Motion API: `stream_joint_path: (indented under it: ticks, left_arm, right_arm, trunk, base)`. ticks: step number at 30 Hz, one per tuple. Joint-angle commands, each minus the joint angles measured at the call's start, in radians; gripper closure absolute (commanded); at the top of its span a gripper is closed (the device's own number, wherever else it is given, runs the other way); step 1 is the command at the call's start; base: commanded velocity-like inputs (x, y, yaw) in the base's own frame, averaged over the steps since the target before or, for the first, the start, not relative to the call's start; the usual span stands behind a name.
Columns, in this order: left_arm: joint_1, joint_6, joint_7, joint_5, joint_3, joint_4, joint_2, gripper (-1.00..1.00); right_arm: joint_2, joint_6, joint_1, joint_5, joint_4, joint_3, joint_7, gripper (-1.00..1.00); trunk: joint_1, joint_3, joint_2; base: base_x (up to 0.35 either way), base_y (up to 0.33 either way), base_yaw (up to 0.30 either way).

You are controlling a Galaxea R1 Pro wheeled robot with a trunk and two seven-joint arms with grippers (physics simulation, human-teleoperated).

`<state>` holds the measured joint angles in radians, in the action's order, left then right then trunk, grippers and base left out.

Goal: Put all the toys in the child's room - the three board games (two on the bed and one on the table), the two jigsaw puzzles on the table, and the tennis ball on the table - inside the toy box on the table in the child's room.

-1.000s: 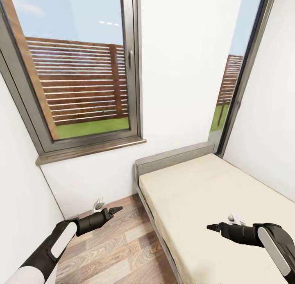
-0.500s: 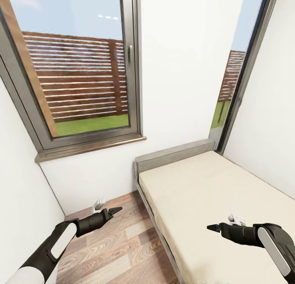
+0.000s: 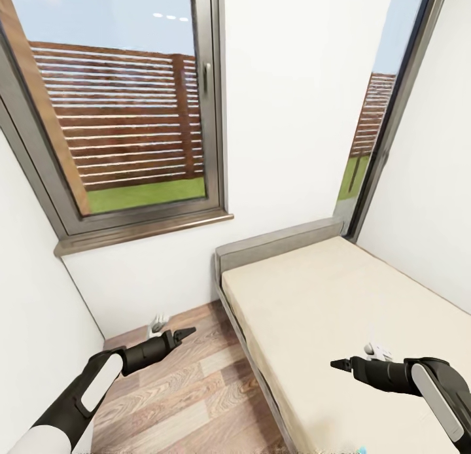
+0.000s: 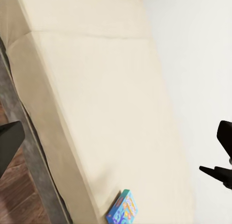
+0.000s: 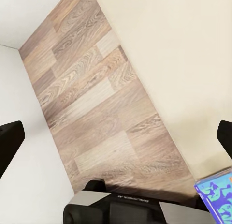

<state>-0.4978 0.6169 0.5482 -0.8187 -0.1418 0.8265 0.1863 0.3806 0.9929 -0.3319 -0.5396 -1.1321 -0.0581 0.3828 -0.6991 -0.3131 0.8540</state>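
The left gripper (image 3: 185, 335) hangs over the wooden floor (image 3: 183, 388) beside the bed (image 3: 327, 297), the right gripper (image 3: 340, 363) above its cream mattress; both have jaws spread wide, holding nothing. A blue board game (image 4: 123, 208) lies at the mattress edge.

White walls (image 3: 307, 114), windows (image 3: 124, 107), prob. wood floor (image 3: 190, 388)

Head cam is looking into a room corner w/ a big window (image 3: 124, 114) and wood floor (image 3: 190, 388). Bed (image 3: 327, 310) is sitting at right, bare cream mattress, grey headboard. Left tool (image 3: 186, 333) is hovering over floor, right tool (image 3: 337, 363) over mattress.
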Motion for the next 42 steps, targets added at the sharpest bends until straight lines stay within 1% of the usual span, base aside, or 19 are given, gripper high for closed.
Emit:
stream_joint_path:
  ticks: [1,19,34,42]
  left_arm:
    - [-0.001,0.006,-0.001,-0.008,-0.002,0.000,0.001,-1.00]
    - [-0.001,0.006,-0.002,-0.007,-0.002,-0.008,0.001,-1.00]
    - [-0.001,0.006,-0.003,-0.005,-0.002,-0.011,0.001,-1.00]
    - [-0.001,0.005,-0.004,-0.005,-0.003,-0.012,0.001,-1.00]
  right_arm:
    - [0.000,0.004,-0.001,0.009,0.000,-0.002,0.010,-1.00]
    - [0.000,0.003,-0.001,0.009,0.001,-0.002,0.009,-1.00]
    - [0.001,0.004,-0.001,0.010,0.003,-0.004,0.008,-1.00]
    - [0.001,0.004,-0.001,0.010,0.027,-0.005,0.008,-1.00]
  trunk:
    - [0.000,-0.003,0.001]
    - [0.000,-0.032,0.001]
    - [-0.058,-0.104,0.106]
    - [-0.088,-0.142,0.162]
  base:
    - [0.000,0.000,0.000]
    - [0.000,0.000,0.000]
    - [0.000,0.000,0.000]
    - [0.000,0.000,0.000]
